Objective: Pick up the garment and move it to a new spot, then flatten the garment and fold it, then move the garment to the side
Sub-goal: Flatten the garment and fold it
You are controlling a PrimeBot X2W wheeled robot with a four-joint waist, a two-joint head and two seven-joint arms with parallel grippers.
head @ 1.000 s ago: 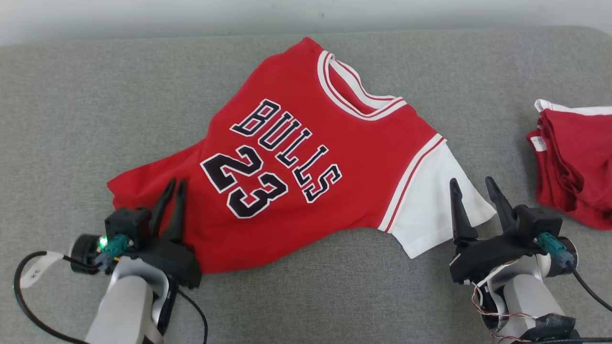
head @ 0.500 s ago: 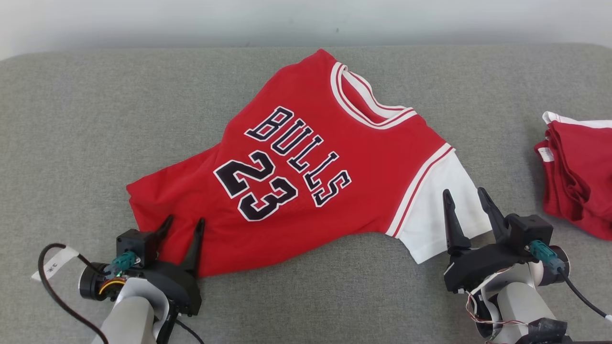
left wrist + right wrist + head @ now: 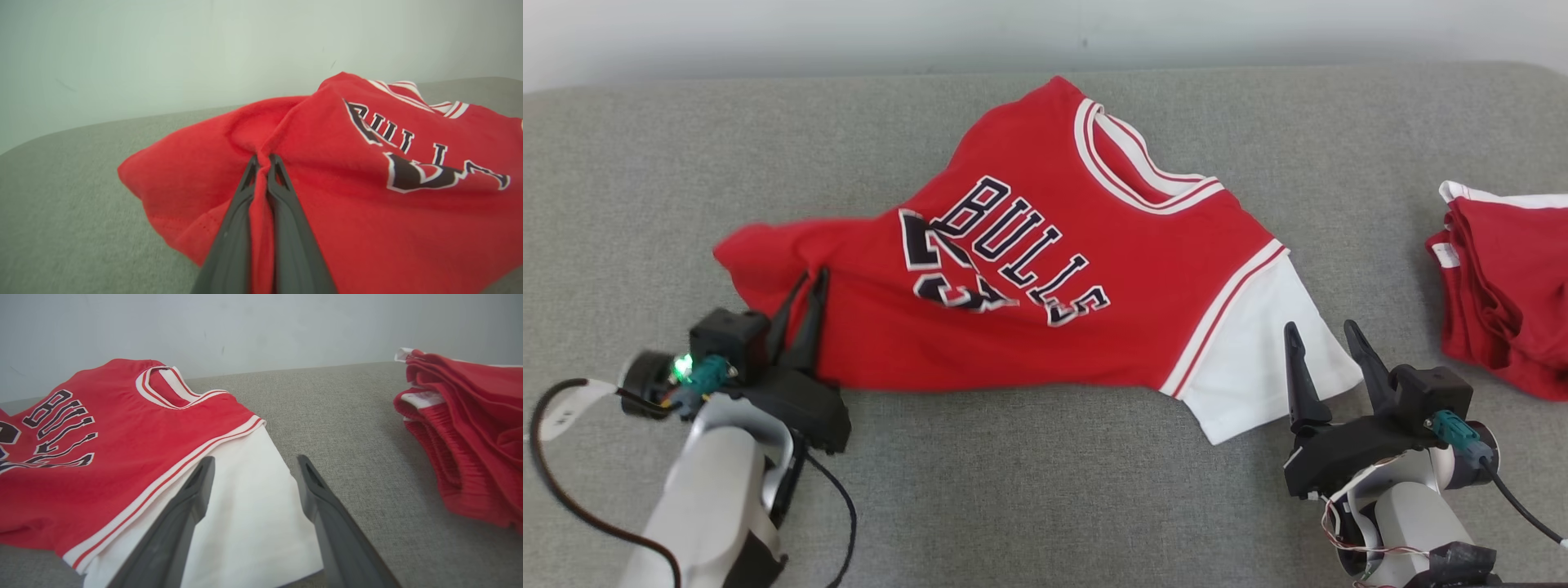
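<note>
Red jersey [image 3: 1143, 269] fabric is pinched at its hem in the left claw [image 3: 814, 273]. The right claw [image 3: 1319, 327] gapes over the white sleeve [image 3: 1250, 367]. Pull outward gently, staying low.

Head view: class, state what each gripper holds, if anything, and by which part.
The left gripper is shut on the red jersey, pinching a fold near its bottom hem. The right gripper stands open by the white sleeve, holding nothing.

Shows a red jersey [image 3: 1094, 343] with white-striped collar, black BULLS lettering and a white sleeve [image 3: 1250, 367] on the right. Lies front-up and slanted on the grey bench [image 3: 1045, 490], collar toward the far edge. Bunches at the left hem, folded over the number, pinched in the closed left hand [image 3: 813, 278].
</note>
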